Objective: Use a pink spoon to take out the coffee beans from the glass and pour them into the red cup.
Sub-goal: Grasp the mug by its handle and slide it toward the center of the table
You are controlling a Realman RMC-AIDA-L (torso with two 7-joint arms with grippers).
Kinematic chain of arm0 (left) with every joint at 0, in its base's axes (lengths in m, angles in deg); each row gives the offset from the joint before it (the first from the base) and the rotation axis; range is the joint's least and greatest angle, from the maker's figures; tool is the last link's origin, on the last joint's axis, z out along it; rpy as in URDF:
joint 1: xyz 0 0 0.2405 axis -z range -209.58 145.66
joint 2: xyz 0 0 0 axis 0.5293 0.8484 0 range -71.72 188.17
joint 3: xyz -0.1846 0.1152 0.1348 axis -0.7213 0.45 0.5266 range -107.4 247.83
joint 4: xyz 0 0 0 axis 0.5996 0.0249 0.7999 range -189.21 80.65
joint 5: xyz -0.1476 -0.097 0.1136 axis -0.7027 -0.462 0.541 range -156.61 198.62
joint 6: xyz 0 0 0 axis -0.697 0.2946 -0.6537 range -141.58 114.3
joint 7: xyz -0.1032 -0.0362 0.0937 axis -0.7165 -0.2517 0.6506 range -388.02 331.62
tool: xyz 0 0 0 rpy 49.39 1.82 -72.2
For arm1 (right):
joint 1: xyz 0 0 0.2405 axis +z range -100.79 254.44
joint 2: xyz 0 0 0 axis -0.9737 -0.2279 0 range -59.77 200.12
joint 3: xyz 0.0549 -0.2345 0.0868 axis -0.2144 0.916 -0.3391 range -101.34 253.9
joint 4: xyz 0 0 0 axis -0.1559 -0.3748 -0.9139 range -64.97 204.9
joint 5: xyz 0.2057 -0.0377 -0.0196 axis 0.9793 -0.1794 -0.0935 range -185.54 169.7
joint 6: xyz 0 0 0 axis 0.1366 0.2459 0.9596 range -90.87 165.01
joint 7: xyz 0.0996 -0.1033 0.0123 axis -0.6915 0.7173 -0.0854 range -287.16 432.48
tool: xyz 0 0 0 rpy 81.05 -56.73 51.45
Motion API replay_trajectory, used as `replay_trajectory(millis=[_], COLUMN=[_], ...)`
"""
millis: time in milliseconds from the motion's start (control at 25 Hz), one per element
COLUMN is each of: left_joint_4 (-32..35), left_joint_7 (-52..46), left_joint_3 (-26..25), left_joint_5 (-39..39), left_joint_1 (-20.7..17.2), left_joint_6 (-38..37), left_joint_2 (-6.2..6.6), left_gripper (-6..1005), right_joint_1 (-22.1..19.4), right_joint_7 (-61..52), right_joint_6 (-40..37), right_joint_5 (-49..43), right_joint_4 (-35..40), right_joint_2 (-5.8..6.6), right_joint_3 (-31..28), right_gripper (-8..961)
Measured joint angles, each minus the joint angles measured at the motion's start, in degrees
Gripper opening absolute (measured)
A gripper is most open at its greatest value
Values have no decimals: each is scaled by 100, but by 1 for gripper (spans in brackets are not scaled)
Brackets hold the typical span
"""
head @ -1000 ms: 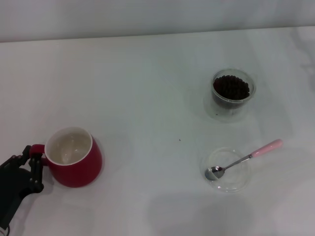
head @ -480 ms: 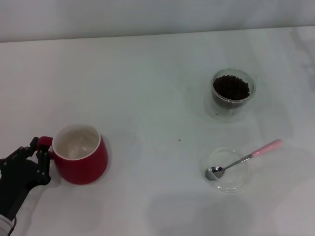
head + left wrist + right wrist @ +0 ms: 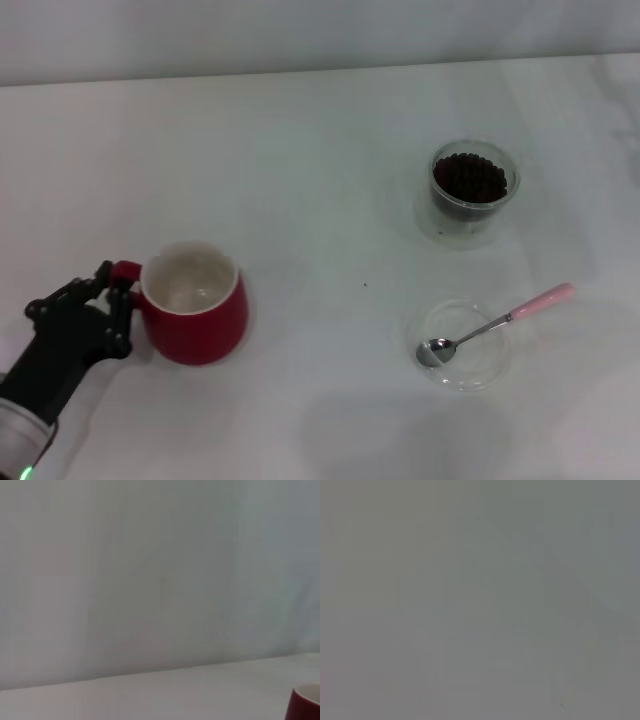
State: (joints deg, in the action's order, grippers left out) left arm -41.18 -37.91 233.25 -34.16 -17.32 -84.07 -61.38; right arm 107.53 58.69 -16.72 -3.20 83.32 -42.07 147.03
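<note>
Bare table (image 3: pixel 320 200) separates red cup (image 3: pixel 200 310) from glass (image 3: pixel 472 190).

Shallow clear round dish (image 3: pixel 468 352) on the white table (image 3: pixel 320 180) (pale wall (image 3: pixel 150 570) behind)

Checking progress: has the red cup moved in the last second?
Yes. The red cup, held at its handle by the left gripper, moved toward the glass.

Soft, even light falls from above on the white desk (image 3: pixel 320 160) in the head view, bright without harsh glare. The red cup (image 3: pixel 195 315) and the glass (image 3: pixel 472 190) cast only faint, diffuse shadows. The left wrist view is pale and hazy. The right wrist view is a dim, featureless grey, possibly out of focus.
</note>
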Motion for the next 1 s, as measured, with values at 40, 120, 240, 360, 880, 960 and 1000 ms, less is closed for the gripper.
replay_trajectory(millis=[40, 120, 240, 360, 880, 960, 1000], left_joint_4=[23, 81, 151, 190, 327, 356, 361], left_joint_7=[1, 1, 3, 4, 4, 4, 4], left_joint_3=[1, 1, 1, 0, -9, -9, -9], left_joint_5=[58, 110, 114, 114, 432, 454, 468], left_joint_1=[42, 110, 170, 233, 642, 649, 649], left_joint_6=[51, 192, 300, 318, 686, 739, 755], left_joint_2=[-4, -7, -9, -10, -19, -19, -21], left_gripper=[141, 141, 141, 141, 140, 140, 140], right_joint_1=[7, 18, 24, 38, 33, 24, 19], right_joint_7=[0, 0, 0, 0, 0, 0, 0], right_joint_6=[0, 0, 0, -2, -135, -147, -150], right_joint_5=[-4, -22, -27, -31, -43, -43, -43], right_joint_4=[0, 0, 0, 0, 4, 3, 2], right_joint_2=[2, 0, -2, -4, -77, -81, -81], right_joint_3=[0, 0, 0, 0, 3, 2, 1], right_gripper=[868, 868, 869, 869, 868, 868, 868])
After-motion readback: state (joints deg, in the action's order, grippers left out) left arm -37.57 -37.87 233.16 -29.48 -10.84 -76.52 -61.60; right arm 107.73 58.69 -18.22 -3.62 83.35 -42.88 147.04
